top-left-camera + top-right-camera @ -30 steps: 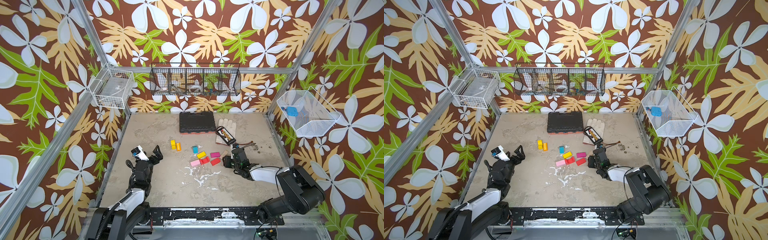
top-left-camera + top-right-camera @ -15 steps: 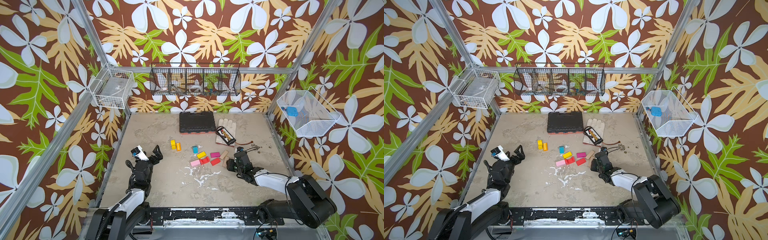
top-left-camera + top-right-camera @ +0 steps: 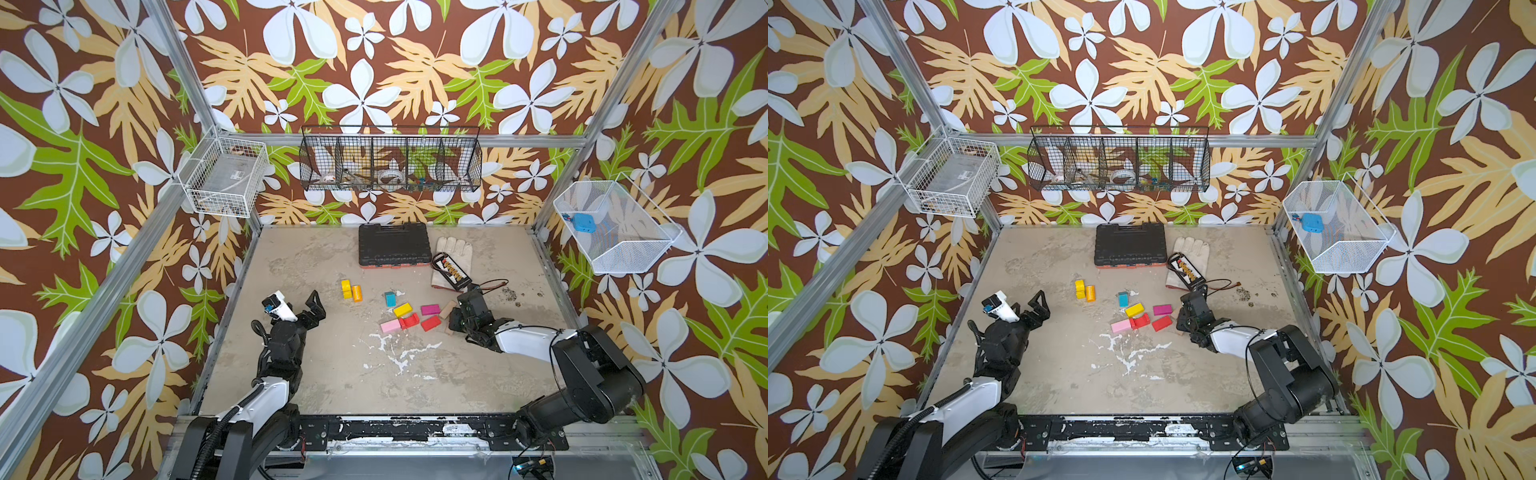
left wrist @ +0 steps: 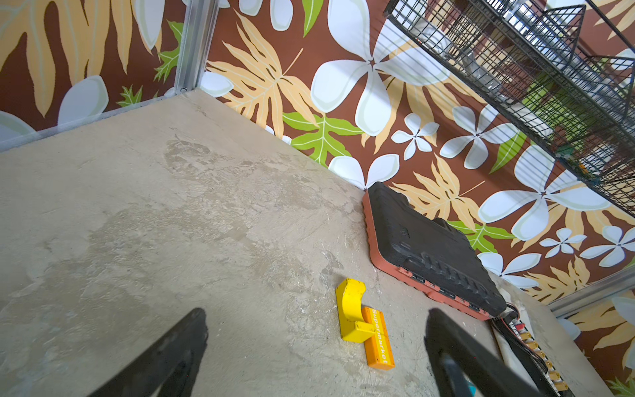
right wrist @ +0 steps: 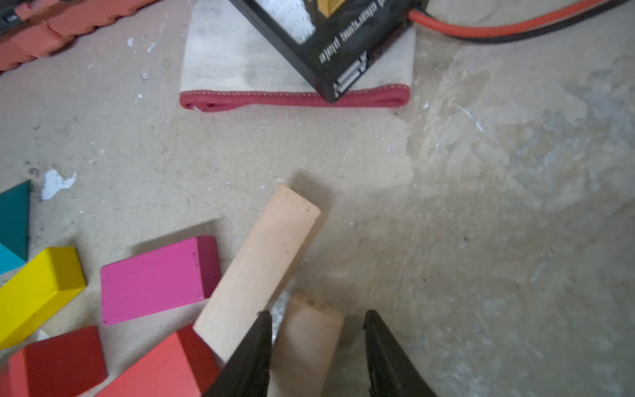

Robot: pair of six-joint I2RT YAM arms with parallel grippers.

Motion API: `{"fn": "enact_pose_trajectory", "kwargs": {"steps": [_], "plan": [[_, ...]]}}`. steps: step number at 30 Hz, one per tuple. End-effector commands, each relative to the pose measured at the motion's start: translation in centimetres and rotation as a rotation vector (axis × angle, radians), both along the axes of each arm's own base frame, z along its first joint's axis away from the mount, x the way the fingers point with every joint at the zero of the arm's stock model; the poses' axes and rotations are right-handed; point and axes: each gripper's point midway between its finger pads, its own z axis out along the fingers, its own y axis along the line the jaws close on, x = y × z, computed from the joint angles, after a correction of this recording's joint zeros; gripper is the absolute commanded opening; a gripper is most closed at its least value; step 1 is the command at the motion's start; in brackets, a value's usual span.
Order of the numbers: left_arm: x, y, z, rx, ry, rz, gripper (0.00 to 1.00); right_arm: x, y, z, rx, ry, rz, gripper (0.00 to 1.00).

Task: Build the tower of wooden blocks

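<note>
Left gripper [image 4: 316,312] hung wide open and empty over the bench [image 3: 332,374]; right gripper [image 5: 318,314] straddled a tan block [image 5: 305,340], seemingly not yet clamped; beyond, coloured blocks [image 3: 402,309] lay scattered, unstacked; black case [image 3: 393,245] behind.

Tabletop [image 3: 332,374] bears blocks [image 3: 402,309], case [image 3: 394,244], perhaps glove [image 3: 457,249].

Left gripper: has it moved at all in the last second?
No. The left gripper sits where it was in both top views, open, with the same gap to the yellow block on its right.
</note>
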Motion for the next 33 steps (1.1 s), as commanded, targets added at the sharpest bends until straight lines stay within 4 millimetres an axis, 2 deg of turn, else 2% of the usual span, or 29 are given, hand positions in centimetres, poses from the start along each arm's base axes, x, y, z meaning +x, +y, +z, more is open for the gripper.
{"fn": "enact_pose_trajectory", "kwargs": {"steps": [1, 7, 12, 14, 18, 21, 25, 33], "plan": [[0.0, 0.1, 0.6, 0.001, -0.021, 0.006, 1.00, -0.5, -0.8, -0.6, -0.032, 0.022, -0.023, 0.43], [0.0, 0.0, 0.7, 0.000, -0.025, 0.002, 1.00, -2.2, -2.1, -1.1, -0.045, 0.035, -0.062, 0.37], [-0.1, 0.1, 0.7, 0.000, -0.030, 0.004, 1.00, -3.9, -2.6, -0.7, -0.020, 0.018, -0.083, 0.36], [-0.1, 0.0, 0.7, 0.000, -0.030, 0.002, 1.00, -4.5, -2.9, -0.3, -0.023, 0.007, -0.092, 0.38], [-0.2, 0.0, 0.7, -0.001, -0.033, -0.002, 1.00, -5.2, -3.2, 0.7, 0.008, -0.039, -0.100, 0.49], [-0.3, 0.1, 0.7, -0.002, -0.035, 0.003, 1.00, -4.7, -3.0, 2.2, 0.023, -0.086, -0.091, 0.56], [-0.2, 0.0, 0.8, -0.001, -0.036, 0.000, 1.00, -3.5, -2.6, 3.1, 0.016, -0.119, -0.072, 0.58], [-0.2, 0.1, 0.8, -0.002, -0.033, 0.005, 1.00, -1.0, -1.0, 2.4, 0.006, -0.083, 0.006, 0.58]]}}
